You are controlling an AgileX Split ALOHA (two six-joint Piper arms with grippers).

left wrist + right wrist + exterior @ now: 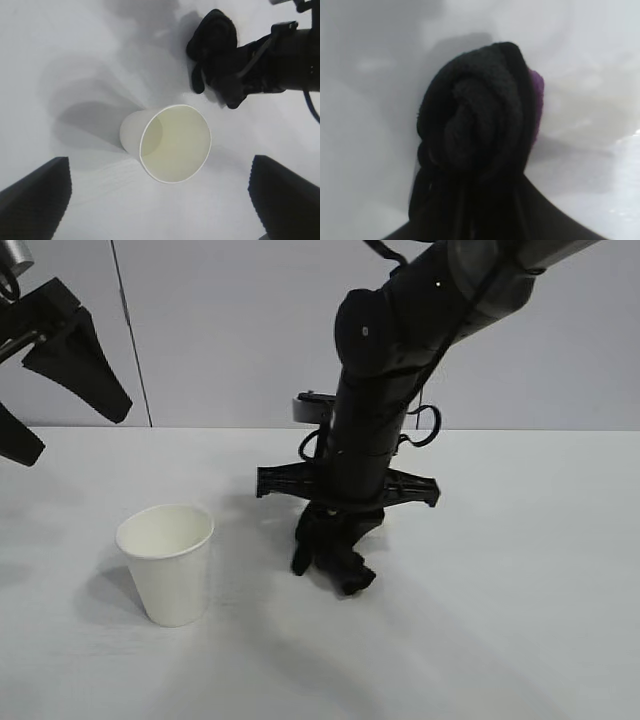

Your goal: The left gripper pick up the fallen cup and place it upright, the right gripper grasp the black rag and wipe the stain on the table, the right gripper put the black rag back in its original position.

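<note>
The white paper cup stands upright on the white table at the left; the left wrist view looks down into its mouth. My left gripper is open and empty, raised well above the cup at the far left. My right gripper points down at the table's middle and is shut on the black rag, which is bunched and touches the table. The rag fills the right wrist view with a purple fold at one side. It also shows in the left wrist view. A faint yellowish stain shows beside the rag in the right wrist view.
A grey wall with a vertical seam stands behind the table. The right arm's cross-piece hangs just above the rag.
</note>
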